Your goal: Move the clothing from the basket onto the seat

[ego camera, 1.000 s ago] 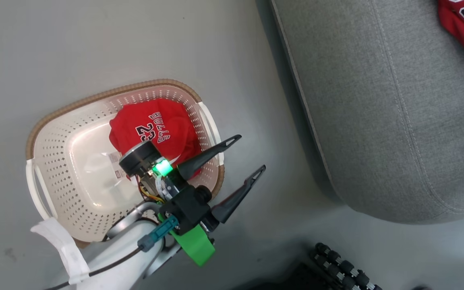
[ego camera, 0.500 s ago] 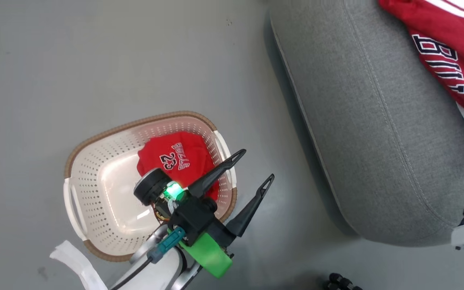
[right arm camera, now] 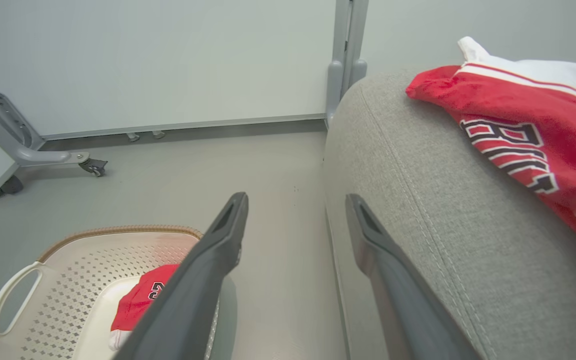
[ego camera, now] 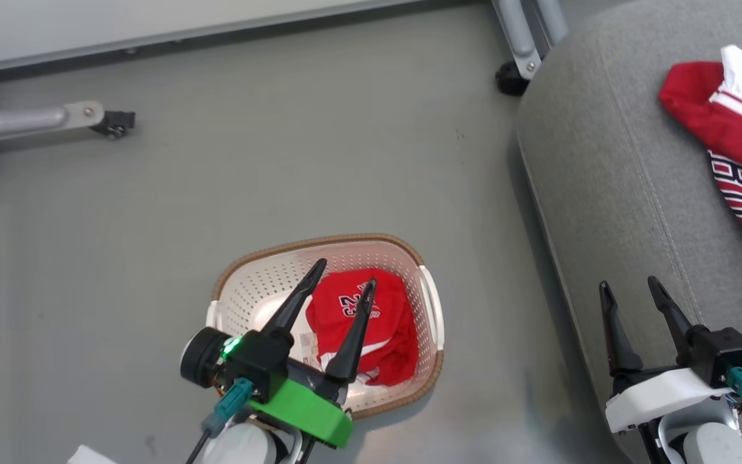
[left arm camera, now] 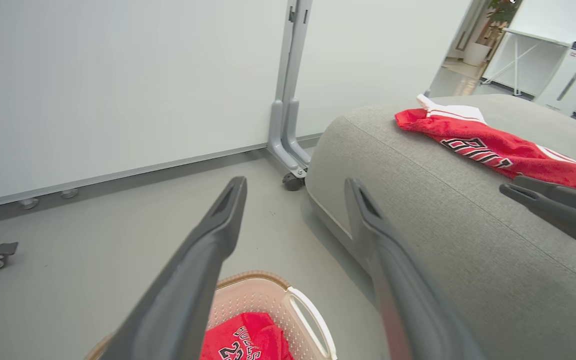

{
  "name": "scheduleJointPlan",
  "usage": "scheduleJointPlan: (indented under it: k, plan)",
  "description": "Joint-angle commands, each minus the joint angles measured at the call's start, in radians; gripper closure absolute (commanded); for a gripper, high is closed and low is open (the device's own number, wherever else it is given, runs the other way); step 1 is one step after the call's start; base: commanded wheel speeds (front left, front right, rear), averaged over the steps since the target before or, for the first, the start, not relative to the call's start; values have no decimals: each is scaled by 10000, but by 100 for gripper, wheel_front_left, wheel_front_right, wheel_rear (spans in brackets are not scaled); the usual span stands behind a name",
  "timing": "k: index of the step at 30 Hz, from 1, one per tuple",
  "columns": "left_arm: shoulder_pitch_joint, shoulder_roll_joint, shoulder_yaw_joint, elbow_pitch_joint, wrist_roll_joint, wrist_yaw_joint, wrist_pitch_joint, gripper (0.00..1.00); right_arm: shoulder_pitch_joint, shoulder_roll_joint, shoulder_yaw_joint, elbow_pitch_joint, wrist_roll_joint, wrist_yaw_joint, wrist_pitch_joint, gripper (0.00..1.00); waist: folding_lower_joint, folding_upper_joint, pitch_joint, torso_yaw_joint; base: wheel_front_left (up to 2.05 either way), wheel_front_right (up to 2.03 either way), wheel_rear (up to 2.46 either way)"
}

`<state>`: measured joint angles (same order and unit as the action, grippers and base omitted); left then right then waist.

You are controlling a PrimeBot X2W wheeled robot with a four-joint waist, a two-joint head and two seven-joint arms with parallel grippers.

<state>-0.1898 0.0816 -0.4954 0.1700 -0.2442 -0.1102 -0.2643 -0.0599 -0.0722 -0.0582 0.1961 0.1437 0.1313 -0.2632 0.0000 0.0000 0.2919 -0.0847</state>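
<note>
The cream basket (ego camera: 239, 291) with a brown rim stands on the floor. Inside it lies a red garment (ego camera: 387, 325) printed "23". My left gripper (ego camera: 345, 272) hangs open above that garment, nothing between its fingers. The basket (left arm camera: 302, 309) and the red garment (left arm camera: 248, 342) sit low in the left wrist view, under the left gripper (left arm camera: 296, 182). Another red garment (ego camera: 728, 148) with large dark lettering and white trim lies on the grey seat (ego camera: 603, 161). My right gripper (ego camera: 627, 283) stands open and empty over the seat's near edge, apart from that garment (right arm camera: 518, 130).
Grey frame legs on casters (ego camera: 108, 121) stand on the floor at the far left. Another pair of legs (ego camera: 513, 71) stands by the seat's far corner. A white partition wall (right arm camera: 168, 60) runs behind them. Bare grey floor (ego camera: 487, 335) separates basket and seat.
The head camera has swung, so the whole picture has shifted. My left gripper now points over the basket rather than past its rim. The right gripper has come into view, open beside the lettered garment.
</note>
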Motion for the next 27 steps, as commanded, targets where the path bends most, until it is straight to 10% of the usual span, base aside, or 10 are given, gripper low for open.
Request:
scheduleJointPlan:
  k: [1,17,27]
  plan:
    - [402,-88,279,5,103,113,-1,0,82,-122,83,-130,-87,-10,-22,0,0,0,-1720,1556,0,0,0]
    - [2456,-306,2783,-1172,-708,746,2,0,1048,19,788,-2425,-141,-10,-22,0,0,0,-3520,1779,0,0,0]
    - [3482,-309,3106,-1699,335,375,4,0,2179,164,604,-2411,-139,-10,-21,0,0,0,-3843,1478,0,0,0]
